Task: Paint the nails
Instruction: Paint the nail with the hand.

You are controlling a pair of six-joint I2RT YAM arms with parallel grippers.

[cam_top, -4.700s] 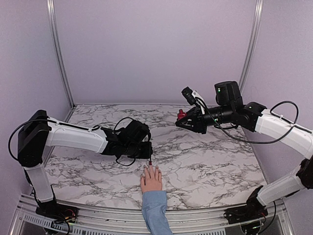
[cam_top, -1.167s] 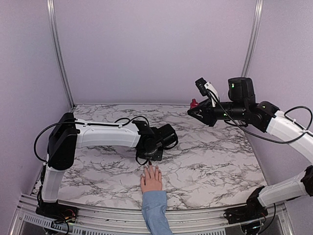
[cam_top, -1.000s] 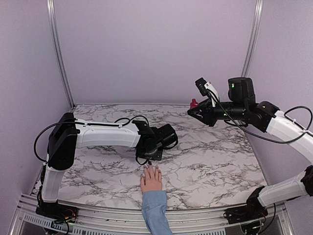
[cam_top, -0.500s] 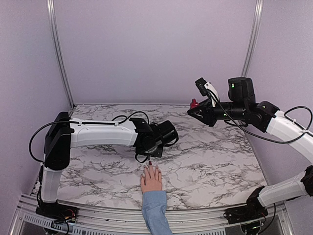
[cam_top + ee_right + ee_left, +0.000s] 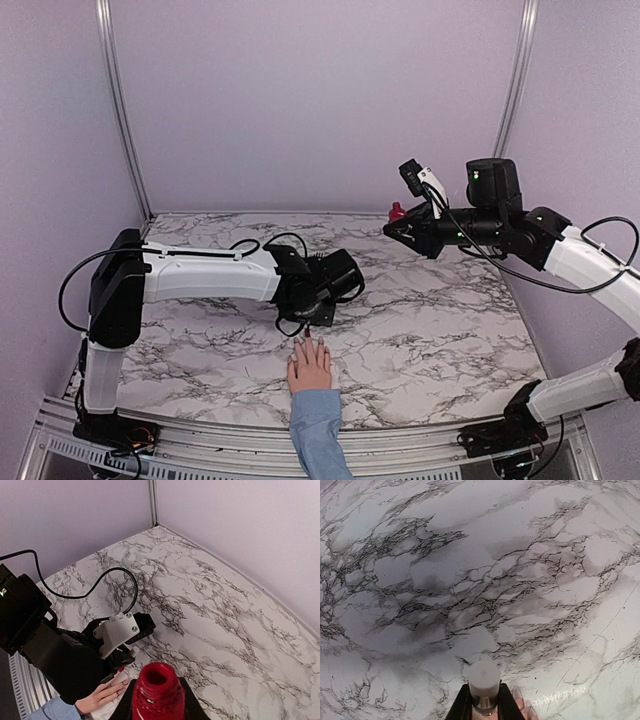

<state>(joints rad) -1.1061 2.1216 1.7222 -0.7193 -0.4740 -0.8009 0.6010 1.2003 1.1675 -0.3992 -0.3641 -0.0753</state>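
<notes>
Marble tabletop (image 5: 450,330), hand's nails (image 5: 310,345), open red bottle (image 5: 156,692) between right fingers (image 5: 191,706).

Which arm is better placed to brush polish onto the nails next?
Left, likely. The left gripper holds the white cap right at the nails; the right gripper holds the open red bottle raised, far back.

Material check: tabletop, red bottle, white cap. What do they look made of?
White black-veined tabletop: marble-look, possibly laminate or real stone; smooth, with a soft glare streak. Small dark red open-necked bottle: probably glass or plastic, glossy highlights on the rim. White round cap: likely plastic, matte, no glare.
</notes>
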